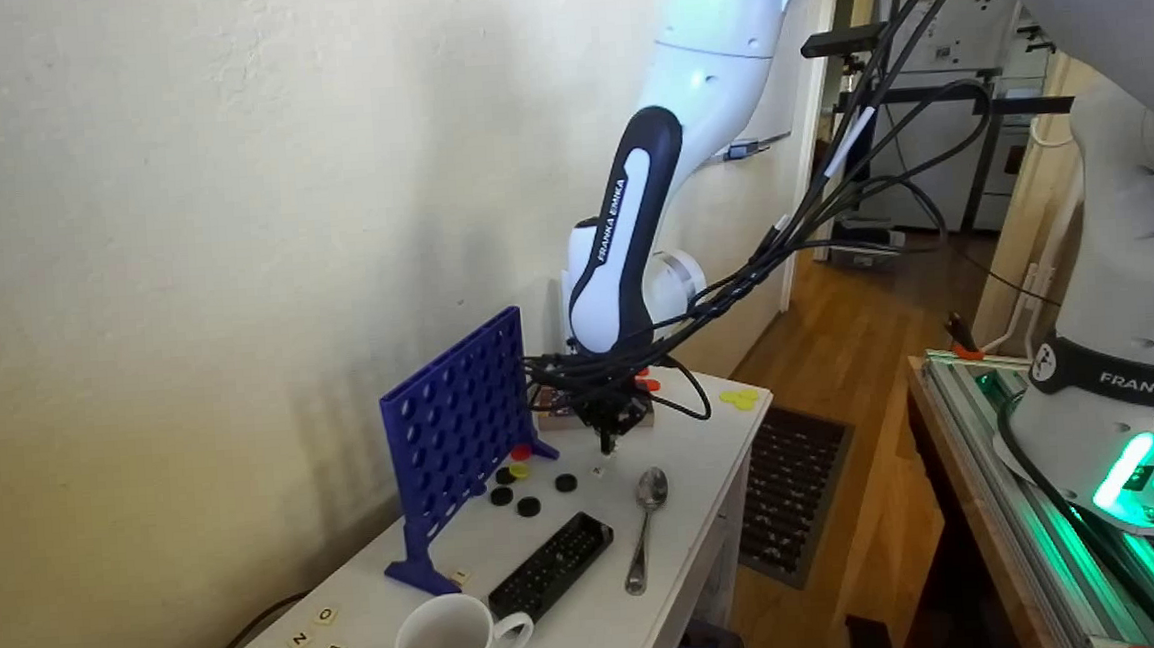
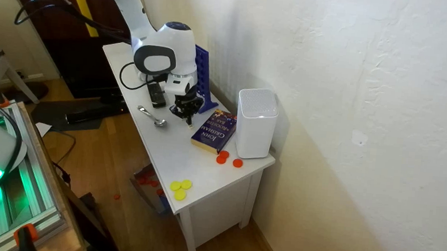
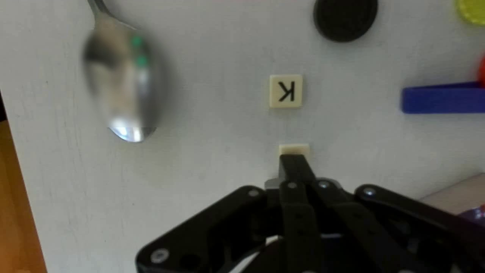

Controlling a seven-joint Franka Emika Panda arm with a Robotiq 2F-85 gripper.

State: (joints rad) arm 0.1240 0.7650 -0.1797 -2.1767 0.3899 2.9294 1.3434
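My gripper (image 3: pixel 293 161) points down over the white table, its two dark fingers together. It also shows in both exterior views (image 1: pixel 606 444) (image 2: pixel 189 121). A cream tile (image 3: pixel 294 148) lies directly under the fingertips; most of its face is hidden. I cannot tell whether the fingertips touch it. A second tile marked K (image 3: pixel 286 91) lies flat just beyond it, and shows in an exterior view (image 1: pixel 598 471). A metal spoon (image 3: pixel 121 79) lies to the left in the wrist view. A black disc (image 3: pixel 345 17) lies past the K tile.
A blue upright grid rack (image 1: pixel 458 421) stands by the wall with several discs at its foot. A black remote (image 1: pixel 552 566), a white mug (image 1: pixel 446 641) and letter tiles (image 1: pixel 325 615) lie nearer. A book (image 2: pixel 215 131), white speaker (image 2: pixel 256 124), red discs (image 2: pixel 237 163) and yellow discs (image 2: pixel 179 195) are opposite.
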